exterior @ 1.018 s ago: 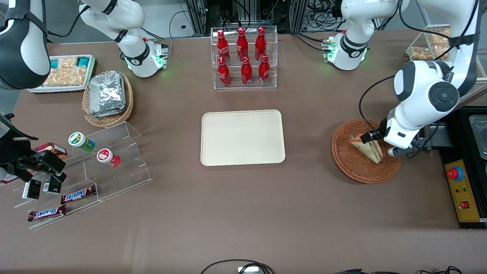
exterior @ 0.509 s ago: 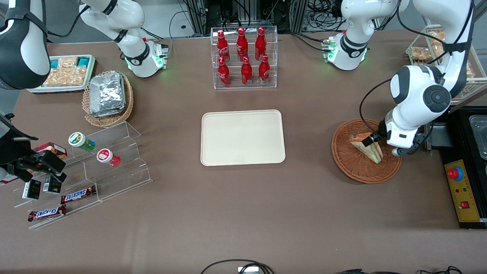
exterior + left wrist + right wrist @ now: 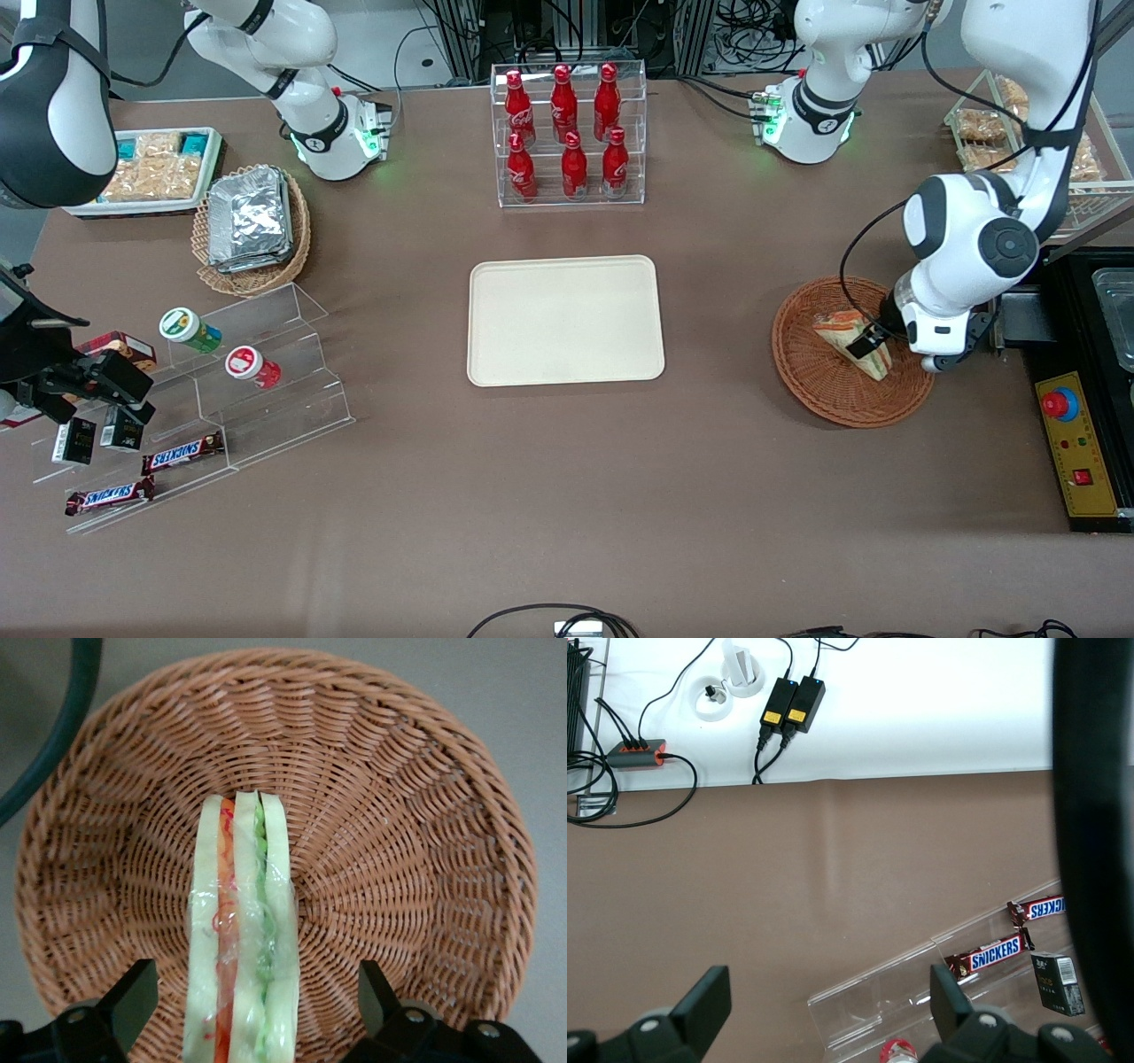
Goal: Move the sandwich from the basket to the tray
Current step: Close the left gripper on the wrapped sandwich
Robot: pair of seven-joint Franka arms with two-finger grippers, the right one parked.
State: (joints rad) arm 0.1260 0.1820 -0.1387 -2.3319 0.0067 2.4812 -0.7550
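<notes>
The sandwich (image 3: pixel 834 329) stands on edge in the reddish-brown wicker basket (image 3: pixel 824 394) at the working arm's end of the table. In the left wrist view the sandwich (image 3: pixel 239 930) shows its orange and green layers, resting on the basket (image 3: pixel 399 815) weave. My gripper (image 3: pixel 873 346) hangs low over the basket and is open. Its two fingers straddle the sandwich with a gap on each side, gripper (image 3: pixel 255 985). The cream tray (image 3: pixel 565 319) lies flat at the table's middle, with nothing on it.
A clear rack of red bottles (image 3: pixel 567 133) stands farther from the front camera than the tray. A tan basket of foil packets (image 3: pixel 252 226), a snack bin (image 3: pixel 151 173) and an acrylic candy stand (image 3: pixel 221 381) sit toward the parked arm's end. A yellow control box (image 3: pixel 1076 443) lies beside the basket.
My wrist has turned and dropped lower over the basket, bringing the open fingers down around the sandwich. The sandwich and basket have not moved.
</notes>
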